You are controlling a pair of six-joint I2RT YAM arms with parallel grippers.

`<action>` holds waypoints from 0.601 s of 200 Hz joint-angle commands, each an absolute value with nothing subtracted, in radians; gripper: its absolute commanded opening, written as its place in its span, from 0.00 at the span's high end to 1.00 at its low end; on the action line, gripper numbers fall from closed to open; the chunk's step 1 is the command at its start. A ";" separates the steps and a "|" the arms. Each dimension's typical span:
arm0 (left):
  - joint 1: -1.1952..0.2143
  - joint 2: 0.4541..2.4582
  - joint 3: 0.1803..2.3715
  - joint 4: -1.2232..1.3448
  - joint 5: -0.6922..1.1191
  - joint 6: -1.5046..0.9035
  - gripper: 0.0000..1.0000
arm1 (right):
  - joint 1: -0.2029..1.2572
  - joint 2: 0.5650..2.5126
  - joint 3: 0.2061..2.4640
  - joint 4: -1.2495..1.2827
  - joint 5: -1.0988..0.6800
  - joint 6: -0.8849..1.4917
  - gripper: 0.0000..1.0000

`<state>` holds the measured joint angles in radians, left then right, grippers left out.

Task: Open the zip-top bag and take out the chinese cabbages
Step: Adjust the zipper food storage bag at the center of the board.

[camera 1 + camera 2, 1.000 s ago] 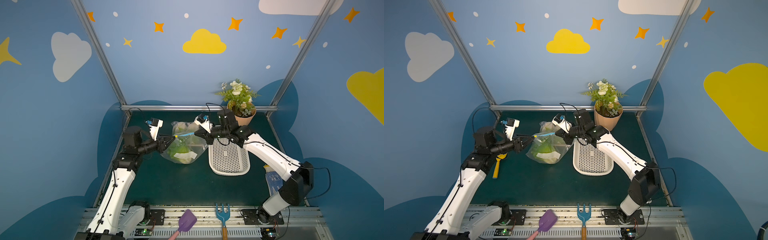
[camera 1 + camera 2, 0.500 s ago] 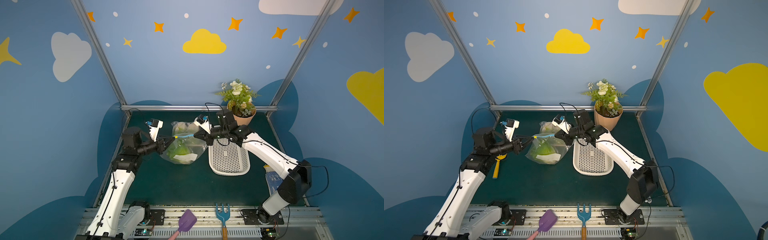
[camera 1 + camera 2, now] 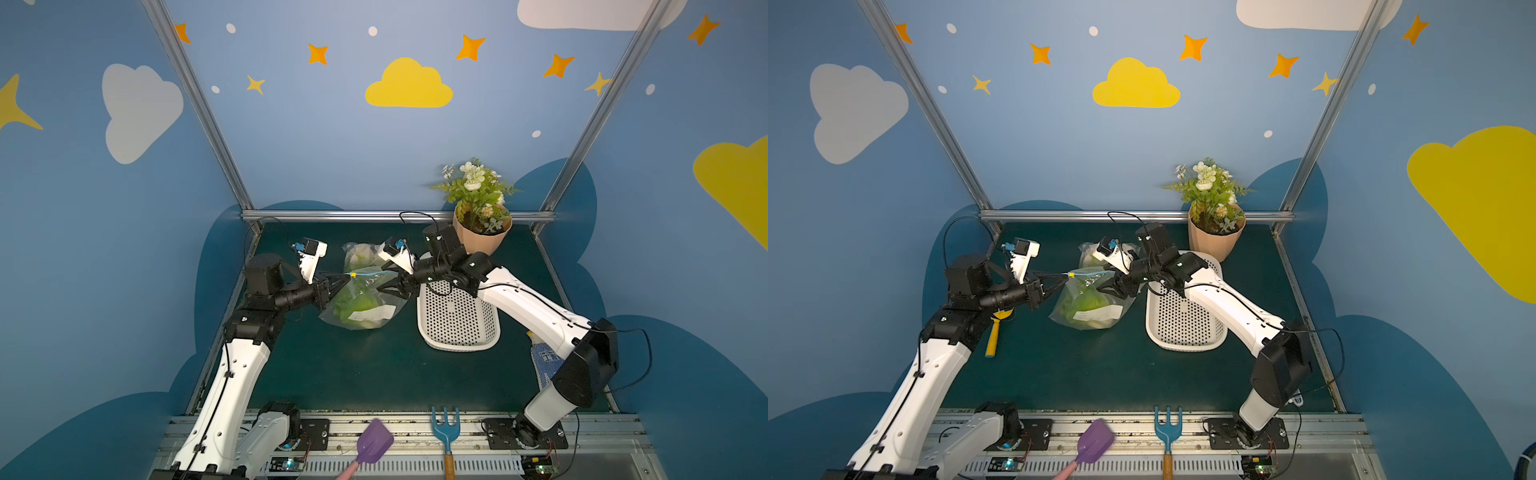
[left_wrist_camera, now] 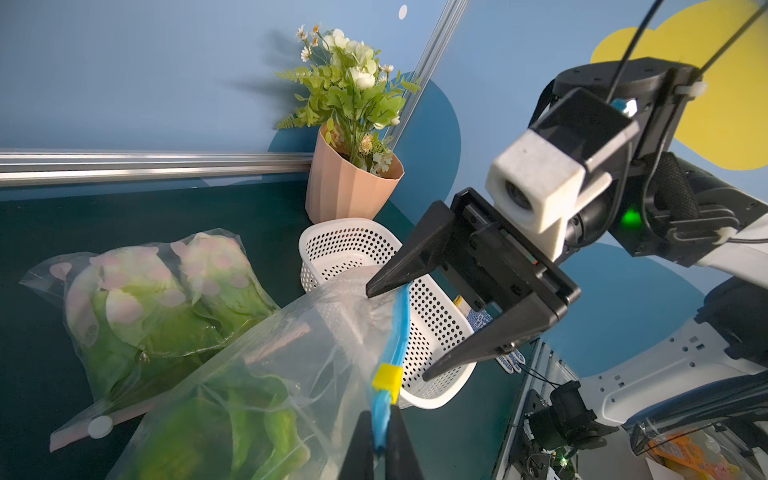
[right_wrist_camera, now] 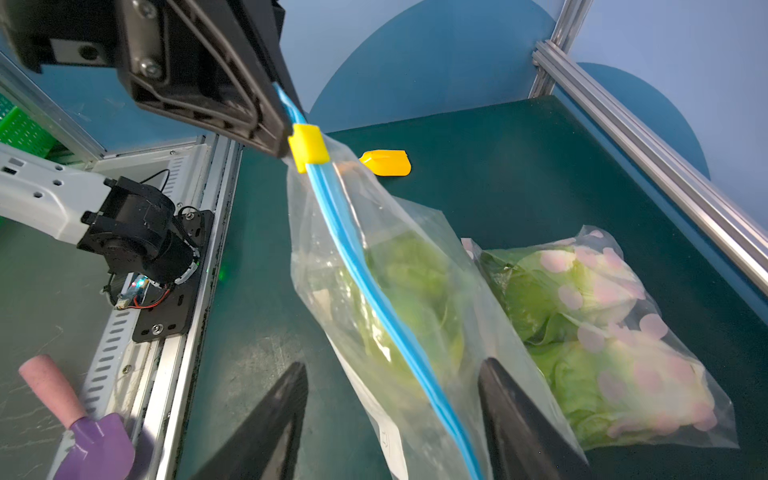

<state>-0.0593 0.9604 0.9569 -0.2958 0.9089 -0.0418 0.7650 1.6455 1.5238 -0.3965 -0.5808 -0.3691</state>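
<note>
Our right gripper [image 3: 386, 281] has released since a second ago, and its jaws now stand spread around the blue zip strip [image 5: 374, 299]. Our left gripper [image 3: 341, 277] pinches the strip's end beside the yellow slider [image 3: 353, 274]. The arms reach toward each other. The chinese cabbages [image 3: 353, 301] sit in the zip-top bag [image 3: 374, 316], which is near the white basket [image 3: 457, 324], with open mat in front.

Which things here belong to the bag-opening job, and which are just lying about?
Job: zip-top bag, chinese cabbages inside it, yellow slider, left tool, right tool.
Lying about: pink-dotted bag, white basket, flower pot, purple trowel, blue fork, yellow scoop.
</note>
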 commanded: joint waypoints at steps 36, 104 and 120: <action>-0.062 0.958 0.953 -0.272 0.940 -0.051 0.87 | 0.789 1.635 1.552 -0.334 -0.569 -0.416 0.44; -0.071 0.962 0.950 -0.262 0.951 -0.063 0.86 | 0.790 1.655 1.580 -0.327 -0.654 -0.414 0.62; -0.073 0.960 0.949 -0.264 0.950 -0.060 0.86 | 0.789 1.657 1.586 -0.329 -0.663 -0.411 0.66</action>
